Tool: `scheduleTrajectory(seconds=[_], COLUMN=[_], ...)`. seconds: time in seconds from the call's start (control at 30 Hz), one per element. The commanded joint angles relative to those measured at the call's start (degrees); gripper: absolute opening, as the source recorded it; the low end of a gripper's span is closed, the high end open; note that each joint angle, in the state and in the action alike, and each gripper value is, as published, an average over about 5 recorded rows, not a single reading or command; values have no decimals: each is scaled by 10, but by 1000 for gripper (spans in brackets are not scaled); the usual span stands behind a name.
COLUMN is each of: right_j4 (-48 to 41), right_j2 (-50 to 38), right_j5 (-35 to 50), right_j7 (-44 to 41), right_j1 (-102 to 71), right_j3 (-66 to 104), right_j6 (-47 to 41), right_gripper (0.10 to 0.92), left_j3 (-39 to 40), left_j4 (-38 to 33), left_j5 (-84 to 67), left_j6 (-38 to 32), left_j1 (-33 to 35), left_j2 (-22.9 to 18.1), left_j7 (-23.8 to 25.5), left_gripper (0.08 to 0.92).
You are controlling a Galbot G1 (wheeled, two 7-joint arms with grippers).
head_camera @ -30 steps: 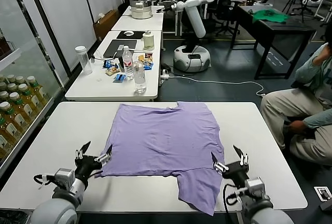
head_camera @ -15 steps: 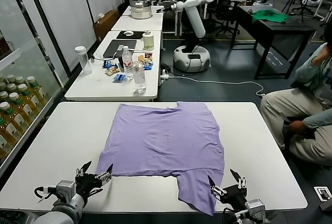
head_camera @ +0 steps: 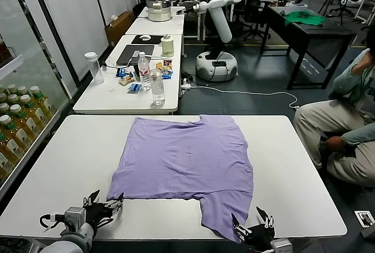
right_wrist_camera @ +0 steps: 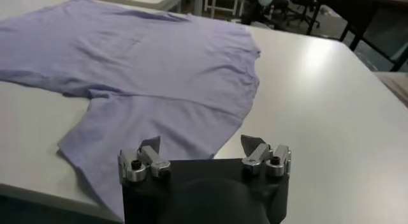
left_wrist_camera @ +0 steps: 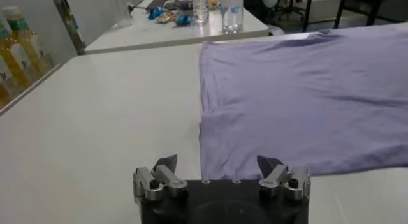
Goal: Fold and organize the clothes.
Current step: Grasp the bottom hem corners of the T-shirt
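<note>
The lavender T-shirt lies spread nearly flat on the white tabletop, with one part reaching the near edge just beside the right pincer. No fold is visible in it: it is a single layer with only light wrinkles. The task therefore looks to be at its very start, with every fold and the final tidying still to do. The left pincer hovers low near the tabletop's near edge, just short of the shirt's near left corner. Its two fingers stand wide apart with nothing between them, and the left wrist view shows the shirt's straight edge ahead of the pincer, running away from it, with bare tabletop off to the outer side. The right pincer sits at the near edge too, fingers likewise spread wide and empty. In the right wrist view the near part of the shirt lies directly ahead of and partly beneath this pincer, close but not gripped. Neither pincer touches the fabric as far as can be seen. The likely next step is for both pincers to close on near parts of the shirt, but no such grasp has been made yet.
</note>
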Motion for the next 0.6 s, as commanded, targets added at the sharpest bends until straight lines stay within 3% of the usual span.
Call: scheduleTrajectory(seconds=[0.03,0.6], right_j4=[-10,-14], right_j2=[2,6], right_j5=[14,43], right_j7=[27,10], right_j1=[-5,-1], right_j3=[-9,-19], right_j6=[-1,0], right_gripper=[690,197], left_j3=[1,10], left_j4=[9,10], left_j5=[1,-4], left_j6=[4,4], left_j1=[2,3], left_j2=[0,-11], left_j7=[-9,-12], left_gripper=[732,247])
